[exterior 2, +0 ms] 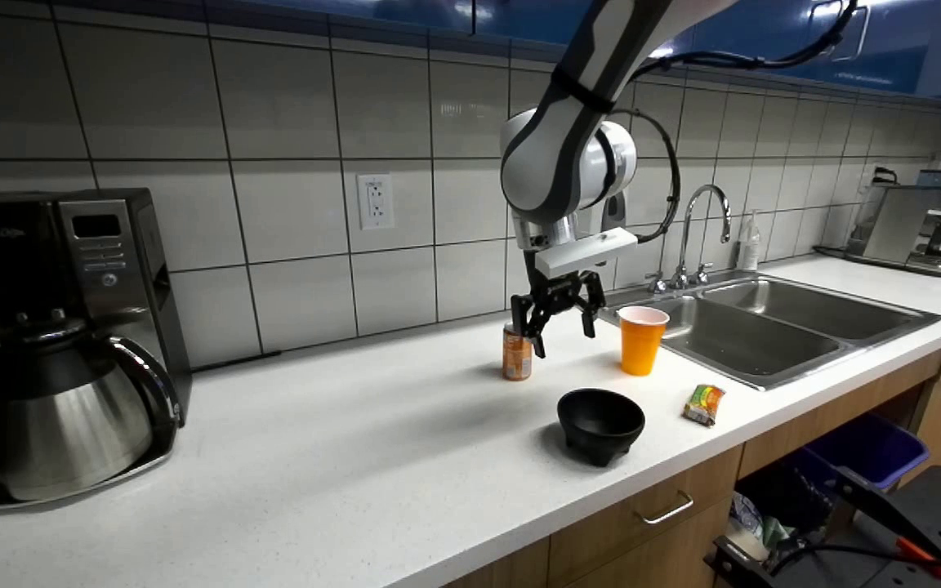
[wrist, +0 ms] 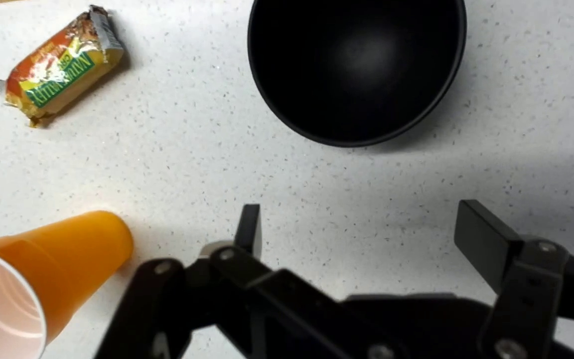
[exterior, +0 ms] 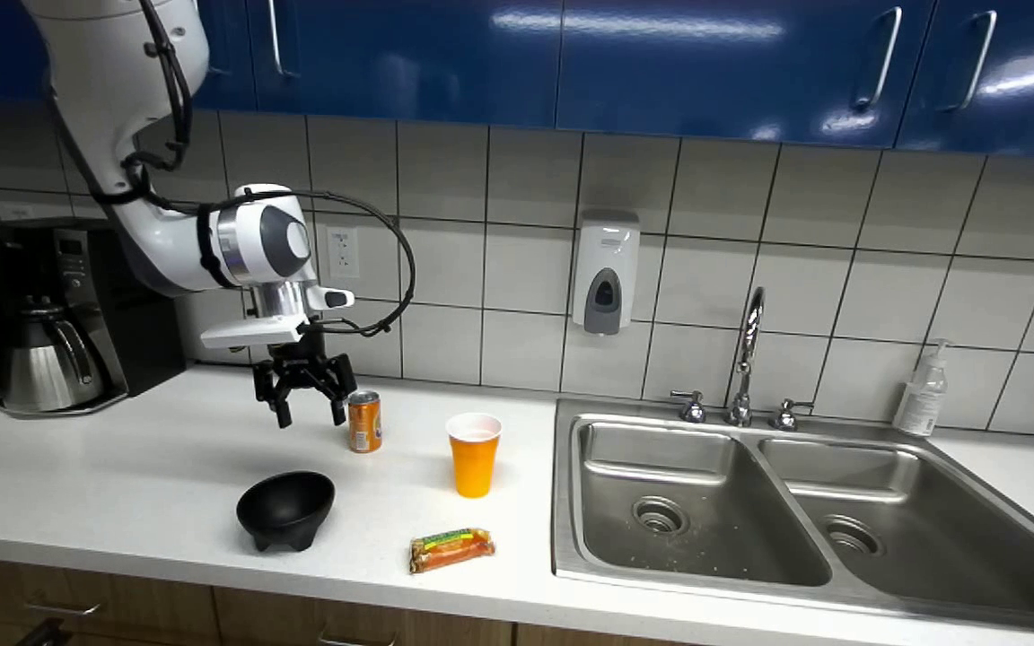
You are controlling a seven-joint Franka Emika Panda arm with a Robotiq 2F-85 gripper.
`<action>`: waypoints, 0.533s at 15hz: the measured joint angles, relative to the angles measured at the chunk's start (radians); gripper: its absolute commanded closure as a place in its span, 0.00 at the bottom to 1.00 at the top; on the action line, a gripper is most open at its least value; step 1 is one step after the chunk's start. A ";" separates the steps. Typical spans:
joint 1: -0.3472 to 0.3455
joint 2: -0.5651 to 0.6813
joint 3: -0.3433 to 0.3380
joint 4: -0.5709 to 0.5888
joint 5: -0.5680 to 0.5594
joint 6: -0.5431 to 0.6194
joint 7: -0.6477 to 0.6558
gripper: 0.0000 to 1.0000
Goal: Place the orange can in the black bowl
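The orange can [exterior: 364, 423] stands upright on the counter, close to the back wall; it also shows in an exterior view [exterior 2: 516, 356], partly behind a finger. My gripper [exterior: 311, 422] is open and empty, above the counter and beside the can, also seen in an exterior view [exterior 2: 564, 343]. In the wrist view, bare counter lies between the spread fingers [wrist: 361, 229]. There the can is out of sight. The black bowl [exterior: 285, 507] stands empty near the counter's front edge, in both exterior views [exterior 2: 601, 420] and at the wrist view's top [wrist: 357, 70].
An orange cup [exterior: 474, 456] stands upright between the can and the steel sink [exterior: 566, 502]. A snack bar [exterior: 451, 549] lies near the front edge, also in the wrist view [wrist: 63, 70]. A coffee maker [exterior 2: 70, 408] stands at the counter's far end from the sink.
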 measured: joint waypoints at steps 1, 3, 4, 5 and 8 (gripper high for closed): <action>0.004 0.022 -0.004 0.026 0.004 -0.010 0.016 0.00; 0.009 0.063 -0.012 0.078 0.014 -0.033 0.039 0.00; 0.010 0.081 -0.016 0.104 0.022 -0.043 0.045 0.00; 0.011 0.100 -0.018 0.130 0.030 -0.052 0.052 0.00; 0.016 0.151 -0.028 0.209 0.051 -0.079 0.066 0.00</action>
